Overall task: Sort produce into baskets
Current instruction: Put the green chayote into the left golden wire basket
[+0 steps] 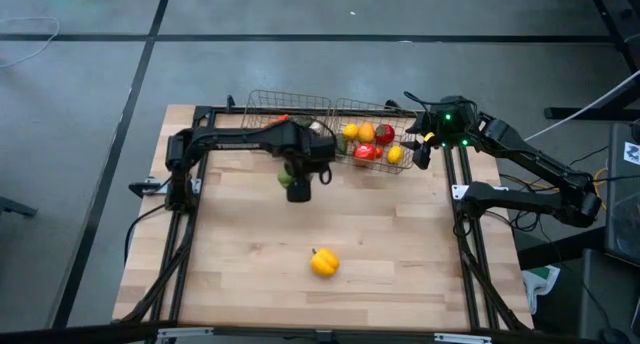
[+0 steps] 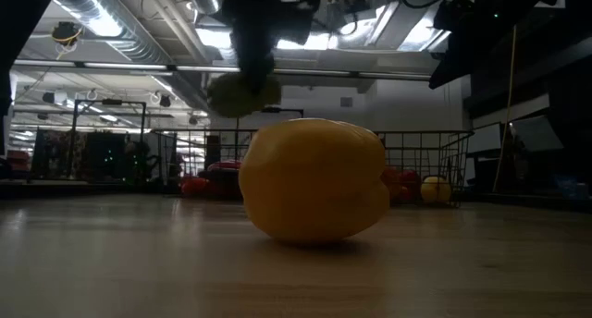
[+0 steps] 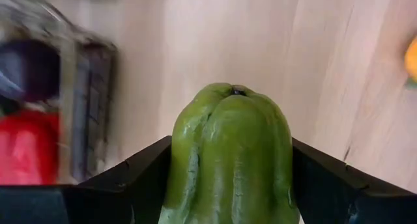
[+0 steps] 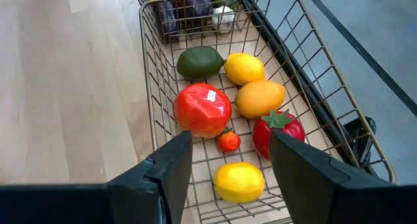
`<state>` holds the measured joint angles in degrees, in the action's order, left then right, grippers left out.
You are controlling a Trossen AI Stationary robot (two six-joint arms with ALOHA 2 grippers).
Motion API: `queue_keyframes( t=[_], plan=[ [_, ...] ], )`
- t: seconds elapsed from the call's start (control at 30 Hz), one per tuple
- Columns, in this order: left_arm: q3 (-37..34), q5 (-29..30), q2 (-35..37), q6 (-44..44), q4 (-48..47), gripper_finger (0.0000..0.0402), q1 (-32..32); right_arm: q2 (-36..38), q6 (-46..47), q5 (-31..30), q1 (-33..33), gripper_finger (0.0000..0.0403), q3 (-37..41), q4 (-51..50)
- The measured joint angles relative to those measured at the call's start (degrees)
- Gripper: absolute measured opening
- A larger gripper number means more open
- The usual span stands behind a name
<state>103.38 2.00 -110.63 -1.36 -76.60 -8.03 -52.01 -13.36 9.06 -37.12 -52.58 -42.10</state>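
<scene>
My left gripper (image 1: 298, 182) hangs over the table's middle, just near of the baskets, shut on a green pepper (image 3: 228, 159); the low view shows that pepper (image 2: 242, 91) high above the wood. A yellow pepper (image 1: 324, 262) rests on its side on the table nearer the front. Two wire baskets stand side by side at the far edge. The right basket (image 4: 151, 68) holds a tomato (image 4: 202, 109), lemons, an orange, an avocado and a strawberry. My right gripper (image 4: 231, 146) hovers open above that basket's right end. My left gripper pinches the green pepper by its two opposite sides (image 3: 179, 152) between its two fingers (image 3: 133, 178). The fingers come from above, pointing down. The pepper is lifted clear of the table, and its dimpled end (image 3: 234, 90) faces down.
The left basket (image 1: 290, 106) holds a purple piece, a white one and a red one. Black frame rails (image 1: 182, 214) run along the table's left and right sides. Bare wood lies between the yellow pepper and the baskets.
</scene>
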Motion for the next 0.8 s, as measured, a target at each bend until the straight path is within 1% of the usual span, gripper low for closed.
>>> queue_keyframes(
  t=[0.17,0.3,0.43,0.6,0.8],
  plan=[
    [6.09,0.00,0.00,-0.10,1.55,0.0266,-1.76,0.00,0.00,0.00,-0.02,0.0204,0.00,0.01],
    [9.08,0.04,0.02,-1.15,4.36,0.0267,-3.92,0.00,-0.58,0.00,0.00,0.0204,0.00,0.01],
    [9.46,0.05,0.02,-3.19,9.17,0.0267,-6.71,0.00,-0.55,0.00,0.00,0.0204,0.00,0.06],
    [9.46,0.65,0.00,-5.49,12.63,0.0267,-11.40,0.00,-0.51,0.00,-0.01,0.0204,0.00,0.08],
    [9.44,1.92,0.00,-6.24,16.36,0.0267,-17.65,0.00,-0.49,0.00,0.00,0.0204,0.00,0.12]
  ],
)
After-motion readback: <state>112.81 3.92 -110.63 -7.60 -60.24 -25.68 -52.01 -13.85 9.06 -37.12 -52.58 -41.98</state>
